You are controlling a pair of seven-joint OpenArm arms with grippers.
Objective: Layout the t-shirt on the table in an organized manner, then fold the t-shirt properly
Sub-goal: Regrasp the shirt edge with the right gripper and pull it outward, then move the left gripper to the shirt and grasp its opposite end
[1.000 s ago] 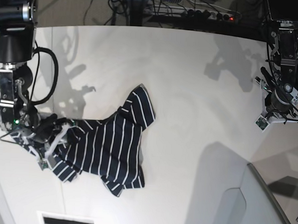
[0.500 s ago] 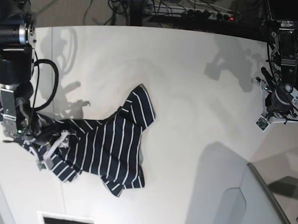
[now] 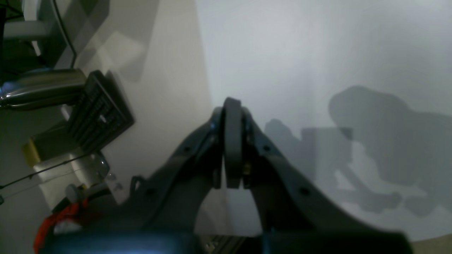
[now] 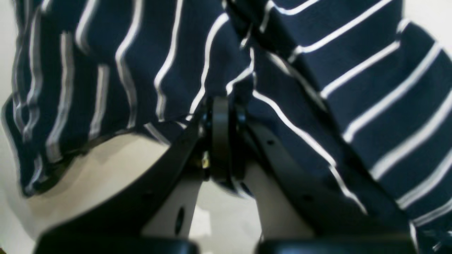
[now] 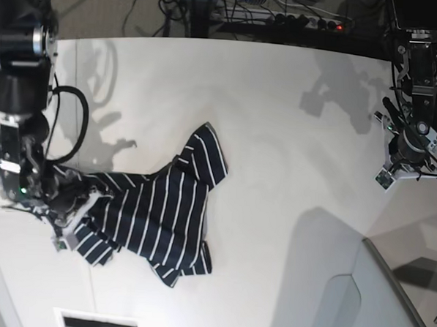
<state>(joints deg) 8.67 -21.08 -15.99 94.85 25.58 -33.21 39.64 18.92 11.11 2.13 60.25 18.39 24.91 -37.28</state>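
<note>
In the middle of the left wrist view, the left claw point(image 3: 231, 141) is seen with its jaws pressed together and nothing held between them; only bare pale counter point(image 3: 317, 53) and shadows are shown beyond it, and no cloth is visible there.

At the centre of the right wrist view, the right claw point(image 4: 220, 137) is closed, and a fold of the striped t-shirt point(image 4: 317, 88) is pinched at its tips; the dark cloth fills the upper part of the frame above the claw, with counter showing below.

At the lower left of the base view, the t-shirt is seen lying crumpled on the counter, its left end gathered at the right claw, while the left claw is kept well apart at the right edge of the frame.
</note>
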